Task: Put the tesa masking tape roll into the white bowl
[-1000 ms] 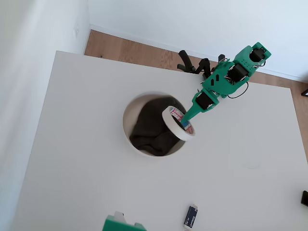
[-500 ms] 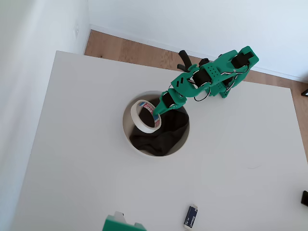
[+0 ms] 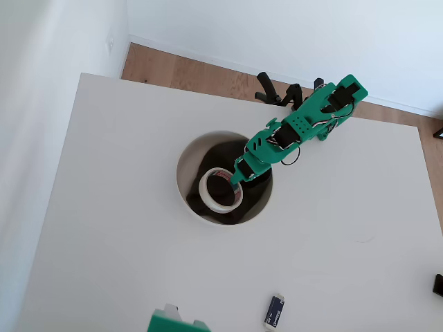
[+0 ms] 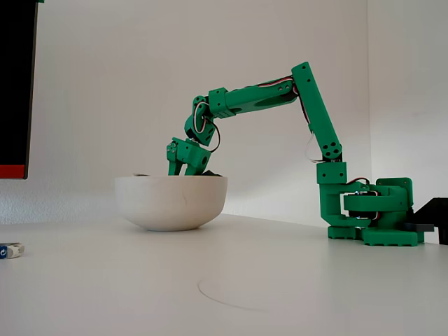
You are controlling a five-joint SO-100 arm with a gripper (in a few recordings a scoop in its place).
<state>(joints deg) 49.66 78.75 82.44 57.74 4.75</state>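
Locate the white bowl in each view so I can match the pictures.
Overhead view: the white bowl sits at the table's centre, holding dark cloth and the tape roll, with the pincer above it.
Fixed view: the bowl stands left of centre, seen side-on.
Shared landmark: the green arm reaching into it.

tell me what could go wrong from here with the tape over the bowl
1. The tape roll lies over the rumpled dark cloth inside the white bowl; released there, it may settle tilted rather than flat.
2. The gripper reaches down past the rim in the fixed view; lifting out at an angle could clip the rim and shift the bowl.
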